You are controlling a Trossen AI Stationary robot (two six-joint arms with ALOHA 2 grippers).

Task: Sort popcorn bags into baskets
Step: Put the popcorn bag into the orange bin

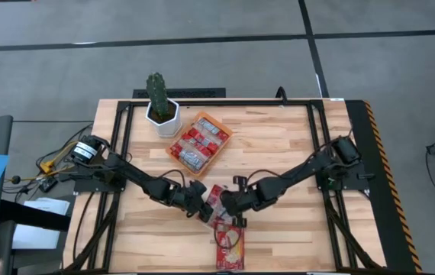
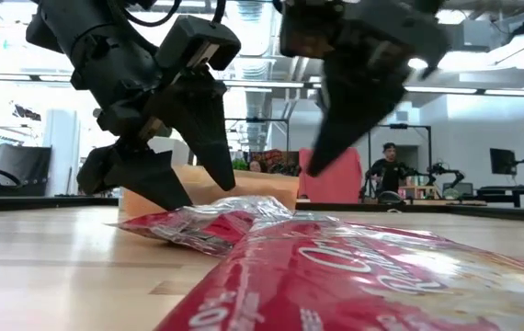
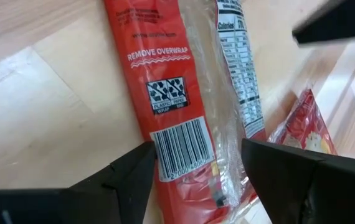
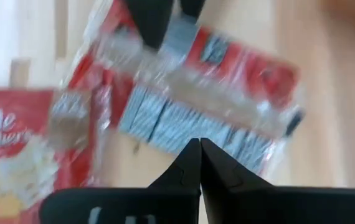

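Observation:
A red popcorn bag (image 1: 216, 197) (image 3: 165, 81) in clear overwrap lies flat on the table between my two grippers, barcode side up. My left gripper (image 1: 201, 206) (image 3: 199, 155) is open, with one finger on each side of the bag's barcode end (image 2: 216, 223). My right gripper (image 1: 227, 205) (image 4: 200, 144) is shut and hangs above the same bag (image 4: 190, 106), clear of the table in the low view (image 2: 322, 164). A second bag (image 1: 230, 246) (image 2: 363, 276) lies flat by the table's near edge. The orange basket (image 1: 225, 141) holds several bags. My left gripper comes slanting down from the table's left, its fingers (image 3: 134, 180) across the bag's barcode end (image 3: 180, 146). The bag lies flat on the table. Whether the fingers touch the bag, I cannot tell.
A white pot with a green cactus (image 1: 162, 107) stands by the basket's far left corner. Black frame rails (image 1: 118, 137) run along the table's left, right and far sides. People and equipment (image 2: 389, 165) show in the room beyond the table.

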